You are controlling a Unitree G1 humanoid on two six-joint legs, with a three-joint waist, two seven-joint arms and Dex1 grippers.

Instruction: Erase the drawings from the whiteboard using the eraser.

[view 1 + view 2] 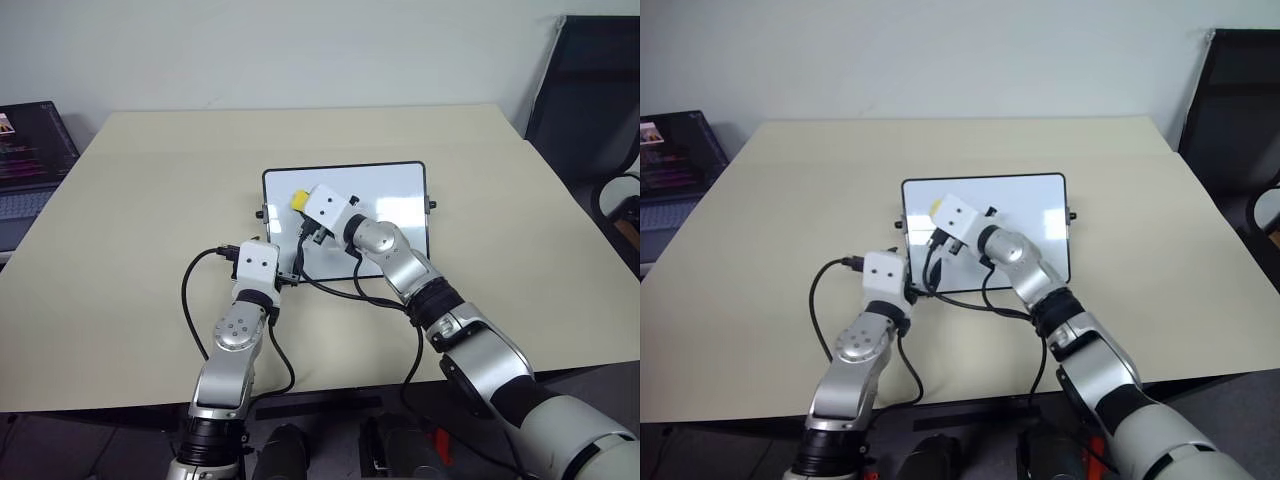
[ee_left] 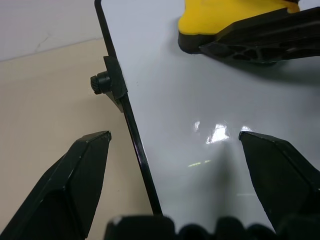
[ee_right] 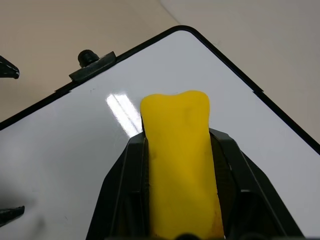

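Observation:
The whiteboard [image 1: 385, 205] lies flat in the middle of the tan table, black-framed, with a small knob [image 2: 100, 82] on its left side. My right gripper [image 3: 177, 141] is shut on the yellow eraser [image 3: 177, 150]. It holds the eraser's dark underside against the board near the far left corner [image 1: 297, 201]. My left gripper [image 2: 175, 136] is open and straddles the board's left edge just short of the knob, one finger over the table and one over the white surface. The drawings are hidden; the bare board I see carries no marks.
An open laptop [image 1: 30, 150] sits off the table's left side. A black chair [image 1: 590, 90] stands at the far right. Black cables [image 1: 330, 285] trail from both wrists, the right one's across the board's near edge. Bare tan table [image 1: 150, 180] surrounds the board.

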